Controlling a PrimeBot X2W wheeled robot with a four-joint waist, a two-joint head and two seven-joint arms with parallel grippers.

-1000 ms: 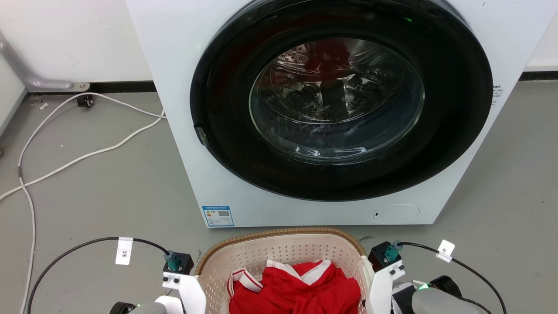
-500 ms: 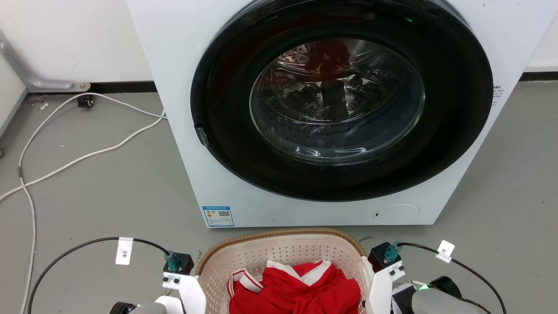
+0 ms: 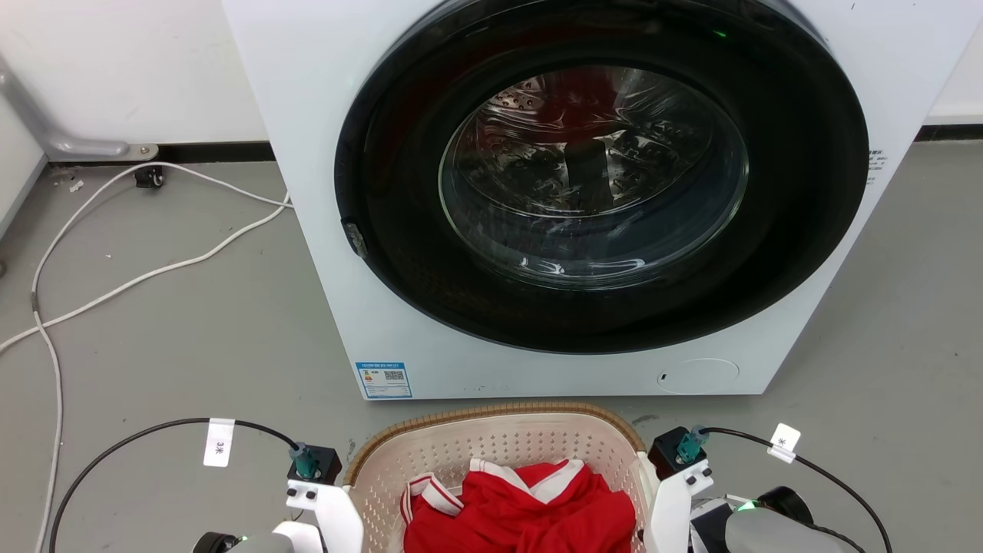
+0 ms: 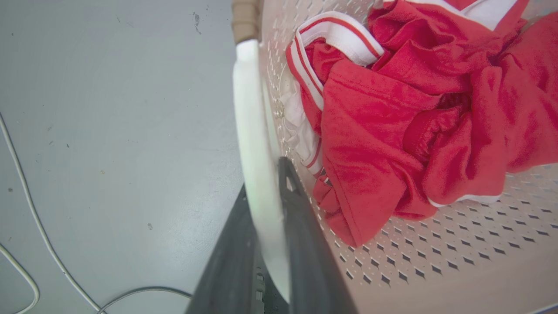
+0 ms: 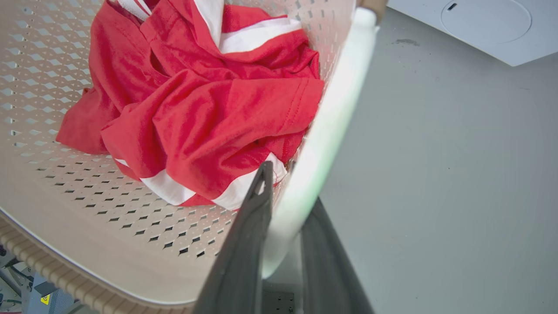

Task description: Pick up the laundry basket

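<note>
The laundry basket (image 3: 491,442) sits at 6 o'clock in the head view. The left gripper (image 4: 263,179) and right gripper (image 5: 290,183) each clamp a side handle (image 4: 250,109); raising both evenly should keep it level.

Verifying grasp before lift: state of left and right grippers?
Left gripper: closed on the laundry basket, fingers either side of its left handle.
Right gripper: closed on the laundry basket's right handle, same way.

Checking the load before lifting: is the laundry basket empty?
No, a crumpled red garment with white trim lies inside the laundry basket.
</note>
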